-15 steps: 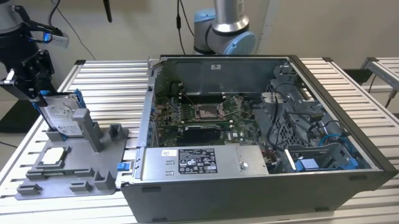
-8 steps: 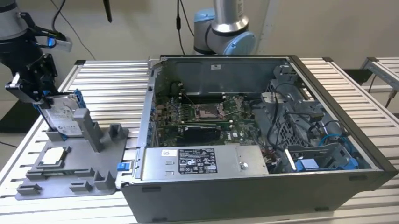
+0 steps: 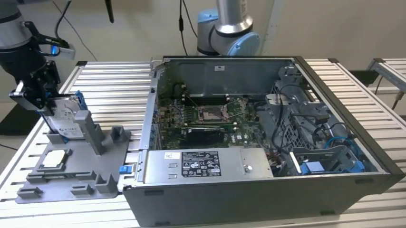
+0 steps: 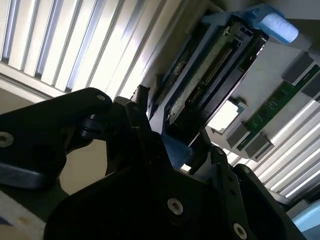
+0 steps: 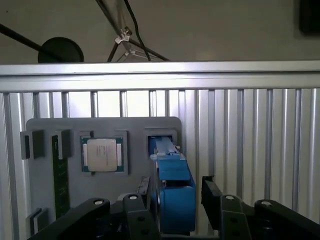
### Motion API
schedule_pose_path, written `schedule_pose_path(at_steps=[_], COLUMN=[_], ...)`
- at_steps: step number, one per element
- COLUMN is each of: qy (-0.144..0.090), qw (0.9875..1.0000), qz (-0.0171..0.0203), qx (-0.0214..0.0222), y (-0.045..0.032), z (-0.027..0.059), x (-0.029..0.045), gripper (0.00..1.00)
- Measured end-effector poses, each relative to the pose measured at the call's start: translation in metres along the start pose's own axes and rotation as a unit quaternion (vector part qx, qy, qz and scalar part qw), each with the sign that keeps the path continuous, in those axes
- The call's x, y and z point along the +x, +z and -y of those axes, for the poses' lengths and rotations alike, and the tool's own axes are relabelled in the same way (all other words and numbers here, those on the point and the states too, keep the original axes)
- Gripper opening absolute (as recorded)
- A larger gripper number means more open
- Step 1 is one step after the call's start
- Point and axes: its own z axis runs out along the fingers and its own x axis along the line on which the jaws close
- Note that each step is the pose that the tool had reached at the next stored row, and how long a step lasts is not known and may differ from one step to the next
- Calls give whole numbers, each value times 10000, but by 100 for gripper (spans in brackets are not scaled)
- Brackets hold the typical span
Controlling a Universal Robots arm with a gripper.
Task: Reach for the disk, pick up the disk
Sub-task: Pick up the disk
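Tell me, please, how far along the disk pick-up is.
Reach looks done: the black gripper is at the upper edge of the flat silver-grey metal disk with blue rails. In hand: the grasp, which I cannot confirm. Left: the lift; the disk stands in the grey plastic fixture.

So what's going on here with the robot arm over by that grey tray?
The arm's gripper is at the disk, which stands on edge in a slot of the grey tray, beside the open computer case. In the first wrist view the gripper straddles the disk's blue rail, with a small gap showing on one side, so it looks open rather than clamped. The disk appears seated in the tray and not yet lifted.
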Motion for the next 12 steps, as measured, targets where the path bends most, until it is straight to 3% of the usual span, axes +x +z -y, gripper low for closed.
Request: schedule_pose_path(at_steps=[5,12], qy=[-6,-21], qw=[10000,10000], qz=[1,53], qx=[3,22], y=[94,148], z=[2,3], x=[42,43], gripper=[100,100])
